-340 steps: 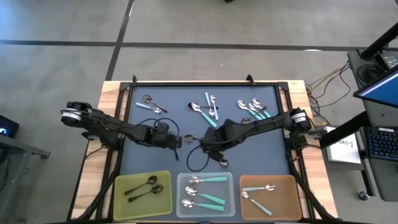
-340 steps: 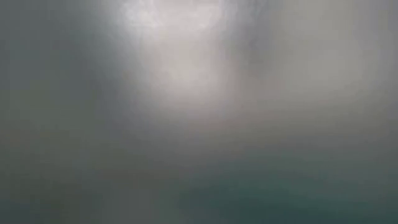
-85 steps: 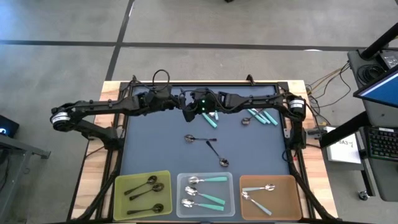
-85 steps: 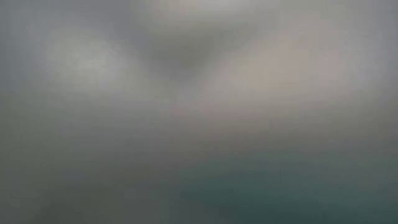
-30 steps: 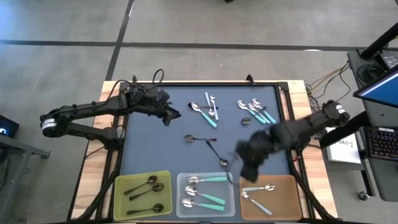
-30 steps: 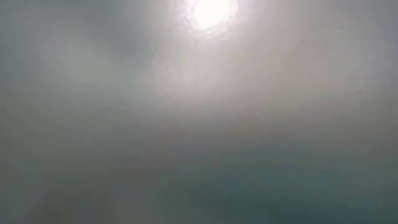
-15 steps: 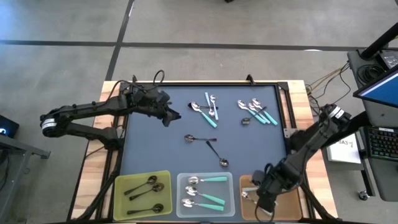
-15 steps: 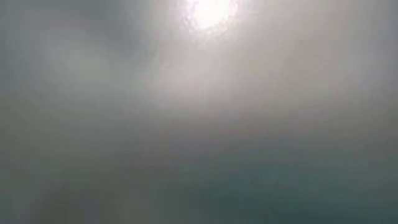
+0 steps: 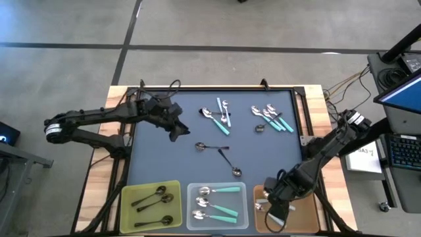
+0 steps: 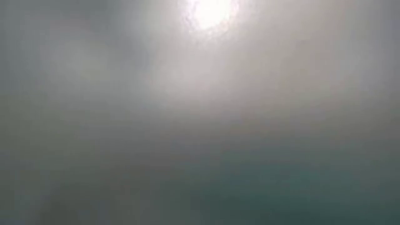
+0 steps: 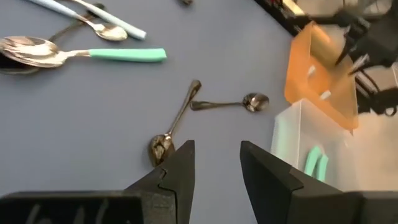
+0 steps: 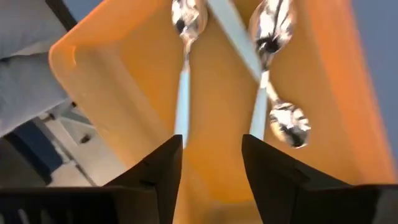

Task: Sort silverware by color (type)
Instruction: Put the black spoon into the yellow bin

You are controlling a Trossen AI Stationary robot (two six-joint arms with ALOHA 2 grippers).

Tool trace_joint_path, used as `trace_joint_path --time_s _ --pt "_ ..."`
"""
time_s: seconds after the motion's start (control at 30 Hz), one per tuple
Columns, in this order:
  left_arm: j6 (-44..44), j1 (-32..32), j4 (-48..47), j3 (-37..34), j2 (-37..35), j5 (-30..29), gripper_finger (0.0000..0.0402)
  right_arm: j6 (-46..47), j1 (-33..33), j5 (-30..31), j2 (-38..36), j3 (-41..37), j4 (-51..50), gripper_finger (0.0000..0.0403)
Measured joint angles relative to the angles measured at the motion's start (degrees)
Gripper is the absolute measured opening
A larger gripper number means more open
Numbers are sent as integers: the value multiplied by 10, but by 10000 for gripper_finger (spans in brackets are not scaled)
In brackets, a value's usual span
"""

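Note:
My left gripper (image 9: 182, 131) (image 11: 217, 165) hovers open over the dark mat, just short of two thin all-metal spoons (image 9: 200, 146) (image 11: 176, 118) lying flat, tips nearly touching. My right gripper (image 9: 276, 209) (image 12: 211, 155) is open above the orange tray (image 9: 304, 205) (image 12: 124, 81), where light-blue-handled spoons (image 12: 185, 74) lie on the floor, two of them crossed. More teal and light-blue spoons lie in two clusters near the mat's far edge (image 9: 220, 117), (image 9: 271, 117). The low view shows only blur.
A yellow-green tray (image 9: 172, 187) holds three dark spoons and a clear tray (image 9: 192, 189) (image 11: 292, 130) holds teal spoons, both at the near edge beside the orange one. A raised black frame (image 9: 302, 138) rims the mat. Apart from the two all-metal spoons, bare mat lies between the trays and the spoon clusters.
My right arm has swung from over the mat's right middle toward the near edge and now hangs over the orange tray. My left gripper has moved up, away from the two dark spoons. The spoons near the mat's far-left corner are gone; the others on the mat have stayed put.

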Motion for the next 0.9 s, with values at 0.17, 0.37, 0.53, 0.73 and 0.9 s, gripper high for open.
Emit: trace_joint_path --time_s 0.17,0.37,0.53,0.73,0.9 --pt "-4 -15 35 0 66 -5 110 -39 -24 35 0 10 -42 153" --pt "43 -55 60 12 177 -7 105 -51 -31 35 0 9 -77 142" --pt "159 -95 62 62 250 -30 89 -58 -31 34 0 9 -108 139" --pt "259 -111 57 122 327 -140 83 -65 -31 34 0 8 -139 140" --pt "262 -109 49 150 387 -140 82 -66 -31 35 0 8 -155 137"
